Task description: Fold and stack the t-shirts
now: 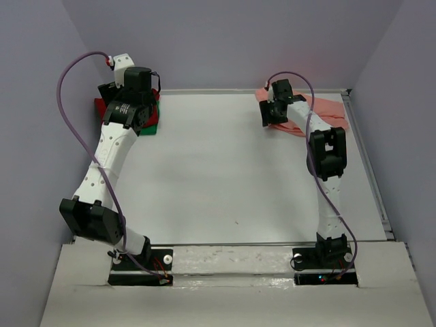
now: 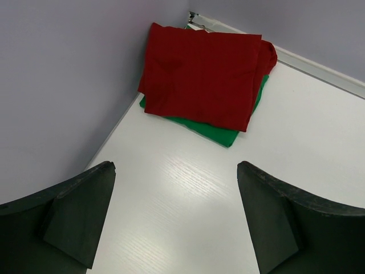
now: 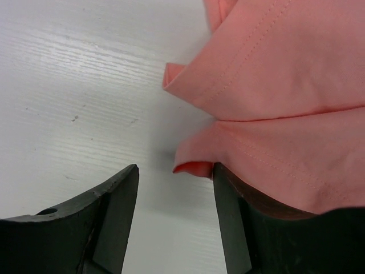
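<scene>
A loosely folded salmon-pink t-shirt lies at the white bench's far right, its hem lying under one finger of the right tool, whose jaws stand apart, gripping nothing. The left tool gapes empty near a dark red t-shirt stacked on a green t-shirt in the far-left corner, against lilac walls.

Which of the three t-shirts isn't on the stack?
The salmon-pink t-shirt, alone in the far right corner at the right gripper; the dark red t-shirt lies on the green t-shirt, far left.

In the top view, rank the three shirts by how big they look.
1. salmon-pink shirt, clearly largest.
2-3. dark red shirt and green shirt: only slivers show beside the left arm, so I can't rank them.
</scene>
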Robot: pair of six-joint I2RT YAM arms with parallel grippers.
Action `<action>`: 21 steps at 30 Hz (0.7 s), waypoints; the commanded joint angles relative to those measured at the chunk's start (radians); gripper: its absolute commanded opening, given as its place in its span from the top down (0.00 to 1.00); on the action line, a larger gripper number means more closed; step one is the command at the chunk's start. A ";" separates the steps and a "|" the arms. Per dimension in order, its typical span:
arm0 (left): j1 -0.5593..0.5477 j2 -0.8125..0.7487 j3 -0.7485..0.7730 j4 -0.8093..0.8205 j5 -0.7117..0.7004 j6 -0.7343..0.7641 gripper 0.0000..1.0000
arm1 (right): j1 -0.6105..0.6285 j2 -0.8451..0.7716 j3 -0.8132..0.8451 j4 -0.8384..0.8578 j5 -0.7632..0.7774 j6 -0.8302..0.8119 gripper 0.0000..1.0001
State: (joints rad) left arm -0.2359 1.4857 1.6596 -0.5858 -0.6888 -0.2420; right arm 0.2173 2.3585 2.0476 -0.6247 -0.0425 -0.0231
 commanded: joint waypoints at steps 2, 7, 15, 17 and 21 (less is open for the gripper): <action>-0.008 -0.016 -0.015 0.046 -0.023 0.009 0.01 | -0.004 -0.094 -0.059 0.064 0.038 -0.020 0.30; -0.009 -0.021 -0.041 0.073 -0.009 0.010 0.01 | -0.004 -0.215 -0.251 0.178 0.079 -0.012 0.17; -0.009 -0.038 -0.075 0.109 0.008 0.018 0.01 | -0.004 -0.234 -0.294 0.287 0.070 -0.049 0.24; -0.011 -0.039 -0.080 0.112 0.011 0.018 0.01 | -0.004 -0.228 -0.312 0.321 0.064 -0.060 0.23; -0.011 -0.048 -0.086 0.122 0.012 0.020 0.01 | -0.004 -0.202 -0.326 0.408 0.055 -0.092 0.23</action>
State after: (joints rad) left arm -0.2409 1.4845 1.5803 -0.5106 -0.6708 -0.2325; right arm 0.2173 2.1693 1.7428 -0.3637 0.0216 -0.0715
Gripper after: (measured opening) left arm 0.989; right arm 0.767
